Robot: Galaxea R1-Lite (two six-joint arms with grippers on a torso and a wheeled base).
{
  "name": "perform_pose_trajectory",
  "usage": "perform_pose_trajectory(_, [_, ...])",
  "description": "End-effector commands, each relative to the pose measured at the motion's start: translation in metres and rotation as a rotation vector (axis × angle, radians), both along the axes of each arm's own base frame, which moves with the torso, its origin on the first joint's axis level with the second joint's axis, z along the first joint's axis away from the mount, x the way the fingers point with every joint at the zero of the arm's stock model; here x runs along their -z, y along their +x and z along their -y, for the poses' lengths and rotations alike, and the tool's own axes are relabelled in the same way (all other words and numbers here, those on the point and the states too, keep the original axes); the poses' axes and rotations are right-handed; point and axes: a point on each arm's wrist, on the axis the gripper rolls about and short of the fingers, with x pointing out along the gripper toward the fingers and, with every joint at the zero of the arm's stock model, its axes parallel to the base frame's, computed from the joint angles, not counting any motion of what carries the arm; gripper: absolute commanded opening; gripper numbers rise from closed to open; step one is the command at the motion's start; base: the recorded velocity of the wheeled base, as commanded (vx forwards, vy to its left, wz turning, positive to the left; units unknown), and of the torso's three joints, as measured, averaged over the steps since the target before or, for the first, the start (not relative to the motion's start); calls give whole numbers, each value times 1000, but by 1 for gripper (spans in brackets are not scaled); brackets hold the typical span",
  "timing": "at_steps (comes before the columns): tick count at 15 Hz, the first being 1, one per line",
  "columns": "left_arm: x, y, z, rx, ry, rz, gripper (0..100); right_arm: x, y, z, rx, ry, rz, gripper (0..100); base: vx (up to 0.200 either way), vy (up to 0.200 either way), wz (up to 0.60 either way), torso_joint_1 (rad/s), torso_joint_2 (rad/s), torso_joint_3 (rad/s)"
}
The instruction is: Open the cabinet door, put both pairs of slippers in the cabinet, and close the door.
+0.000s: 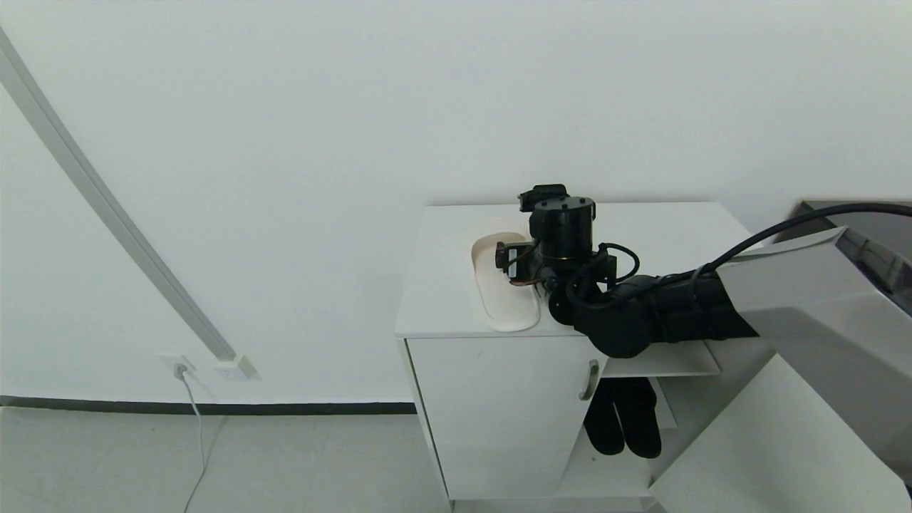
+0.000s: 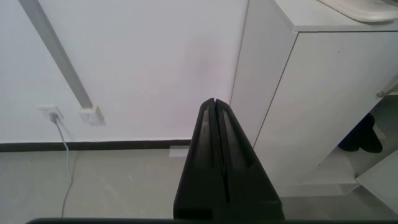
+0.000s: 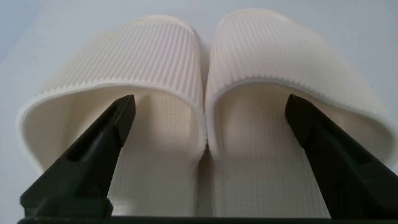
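Right gripper spread wide around the cream slippers; left gripper clenched tight; black slippers partly hidden behind the cabinet door.

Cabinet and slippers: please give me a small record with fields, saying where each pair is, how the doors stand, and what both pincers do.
cabinet: white, against the wall
shut door: on the robot's left
open door: swung out on the robot's right
cream slippers: side by side on the cabinet top
black slippers: inside the cabinet, low down, at the open side
right pincer: open, one finger at each cream slipper's mouth
left pincer: shut, empty, beside the cabinet
still to do: cream pair in, door closed
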Motion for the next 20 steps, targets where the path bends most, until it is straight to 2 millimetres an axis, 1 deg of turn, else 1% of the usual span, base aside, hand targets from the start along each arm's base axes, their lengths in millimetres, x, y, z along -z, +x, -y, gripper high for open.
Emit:
perform_pose_trajectory(1, [0,0,0,0,0,-2,0,1,1,-1,0,0,0,0,0,0,0,0,0,0])
perform_pose_trajectory(5, [0,0,0,0,1,-1,0,-3,0,-2,-3,1,9,0,0,0,0,0,0,0])
perform_pose_trajectory(7, [0,0,0,0,1,-2,0,-6,-4,-3,-6,5,17,0,0,0,0,0,0,0])
perform_pose_trajectory(9, [0,0,0,0,1,-1,0,-27,-28,2,-37,15,28,0,0,0,0,0,0,0])
perform_pose_trajectory(10, [0,0,0,0,1,-2,0,-32,-36,4,-51,14,28,0,0,0,0,0,0,0])
perform_pose_trajectory(11, [0,0,0,0,1,-2,0,-41,-62,11,-129,10,16,0,0,0,0,0,0,0])
perform_pose_trajectory(12, [0,0,0,0,1,-1,0,-43,-72,14,-164,6,10,0,0,0,0,0,0,0])
perform_pose_trajectory(13, [0,0,0,0,1,-1,0,-50,-101,26,-259,1,-7,0,0,0,0,0,0,0])
perform_pose_trajectory(14, [0,0,0,0,1,-1,0,-51,-114,36,-283,-4,-19,0,0,0,0,0,0,0])
perform_pose_trajectory(16, [0,0,0,0,6,-1,0,-51,-145,65,-342,-13,-46,0,0,0,0,0,0,0])
perform_pose_trajectory(17, [0,0,0,1,10,-1,0,-49,-156,76,-357,-16,-58,0,0,0,0,0,0,0])
perform_pose_trajectory(18, [0,0,0,1,10,-1,0,-42,-171,91,-378,-27,-82,0,0,0,0,0,0,0])
perform_pose_trajectory(19, [0,0,0,1,10,-1,0,-37,-179,99,-385,-27,-101,0,0,0,0,0,0,0])
perform_pose_trajectory(20, [0,0,0,1,10,-2,0,-33,-184,101,-394,-14,-115,0,0,0,0,0,0,0])
